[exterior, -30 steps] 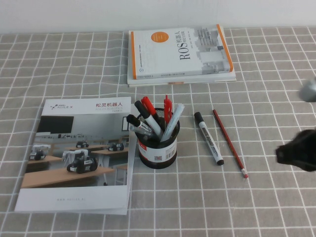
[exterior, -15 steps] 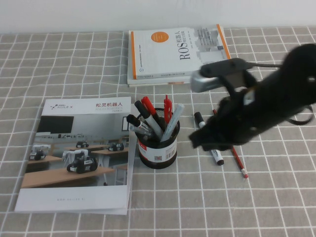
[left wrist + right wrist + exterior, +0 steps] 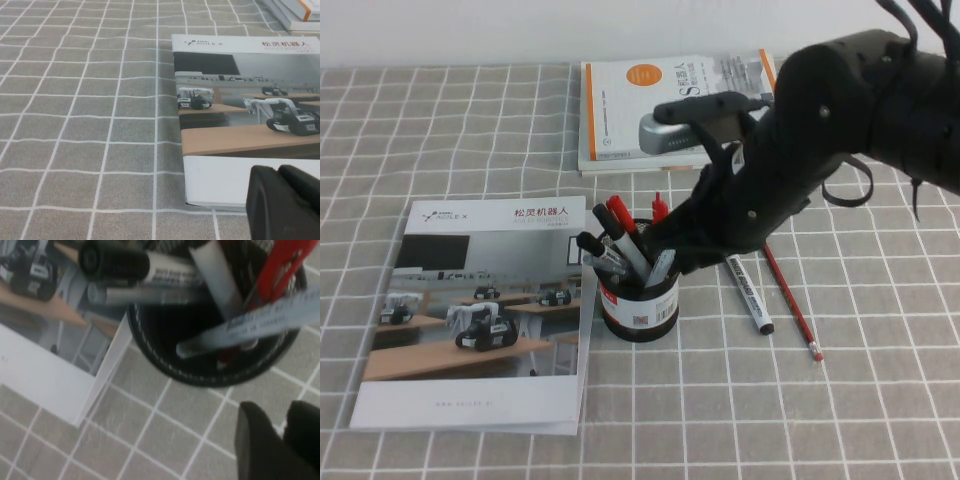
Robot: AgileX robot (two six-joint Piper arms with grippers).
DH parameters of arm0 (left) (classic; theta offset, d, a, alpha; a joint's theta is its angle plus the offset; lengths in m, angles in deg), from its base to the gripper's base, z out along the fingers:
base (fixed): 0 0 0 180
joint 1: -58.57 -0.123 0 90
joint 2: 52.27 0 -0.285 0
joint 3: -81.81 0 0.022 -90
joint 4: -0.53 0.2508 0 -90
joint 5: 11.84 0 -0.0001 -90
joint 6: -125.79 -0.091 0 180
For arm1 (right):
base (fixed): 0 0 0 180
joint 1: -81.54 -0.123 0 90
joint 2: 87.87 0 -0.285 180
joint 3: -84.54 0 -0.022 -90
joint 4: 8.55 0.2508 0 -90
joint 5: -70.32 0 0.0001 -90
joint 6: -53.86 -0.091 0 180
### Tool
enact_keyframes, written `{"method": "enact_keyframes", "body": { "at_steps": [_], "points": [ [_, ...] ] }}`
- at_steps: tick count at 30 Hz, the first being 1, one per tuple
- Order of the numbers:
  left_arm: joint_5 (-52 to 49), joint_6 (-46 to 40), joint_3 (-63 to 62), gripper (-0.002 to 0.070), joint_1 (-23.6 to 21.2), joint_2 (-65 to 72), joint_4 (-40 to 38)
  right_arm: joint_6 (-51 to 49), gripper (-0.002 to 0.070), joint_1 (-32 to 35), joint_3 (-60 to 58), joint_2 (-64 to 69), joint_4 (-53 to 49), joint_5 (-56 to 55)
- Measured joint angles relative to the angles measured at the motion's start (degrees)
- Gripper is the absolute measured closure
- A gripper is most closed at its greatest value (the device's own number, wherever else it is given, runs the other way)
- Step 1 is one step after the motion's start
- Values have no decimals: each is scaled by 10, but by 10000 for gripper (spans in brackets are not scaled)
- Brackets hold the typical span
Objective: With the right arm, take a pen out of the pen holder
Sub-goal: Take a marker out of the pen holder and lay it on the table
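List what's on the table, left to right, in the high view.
Brochure → pen holder → marker → pencil. Book left out: it overlaps several. Right hand hovers by the holder; left hand is outside this view, in front of the brochure's near edge.

**Right arm reaching in, left arm parked**

The right arm slants in from the right edge toward the middle of the worktop, with its wrist bent low. The right pincer points down, fingers slightly parted. The left pincer hovers low on the left side, fingers pressed together.
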Motion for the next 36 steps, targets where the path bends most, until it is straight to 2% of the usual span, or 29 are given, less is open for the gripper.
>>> {"method": "enact_keyframes", "body": {
  "at_steps": [5,9,21,36],
  "points": [
    [0,0,0,678,0,0,0,-27,445,10,39,26,1,3],
    [0,0,0,678,0,0,0,-56,367,33,51,40,4,1],
    [0,0,0,678,0,0,0,-61,348,64,53,63,78,-45],
    [0,0,0,678,0,0,0,-49,354,65,53,90,102,-73]
  ]
}}
